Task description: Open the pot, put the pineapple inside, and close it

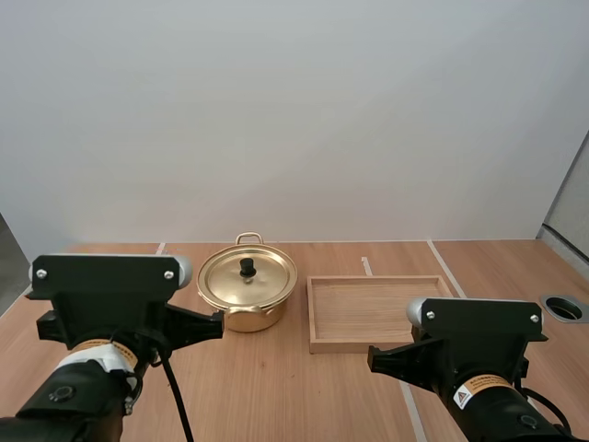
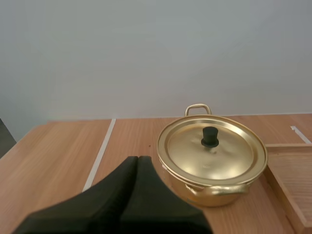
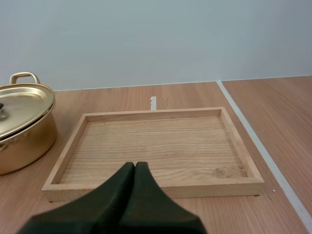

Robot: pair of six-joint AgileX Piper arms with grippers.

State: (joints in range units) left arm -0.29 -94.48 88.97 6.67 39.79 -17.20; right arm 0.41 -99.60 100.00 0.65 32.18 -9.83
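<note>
my left gripper (image 2: 138, 163): fingers pressed together on nothing, short of the pot (image 1: 241, 308), which I see at its 1 o'clock | pot on table (image 1: 304, 396), lid (image 1: 267, 281) on, black knob (image 1: 248, 267) upright | tray (image 1: 377, 313) at pot's 3 o'clock, close, not touching | my right gripper (image 3: 135, 168): closed, nothing held, tray at its 12 o'clock

One pot (image 1: 250, 319) (one lid (image 1: 227, 279)) and one wooden tray (image 1: 377, 311)
</note>
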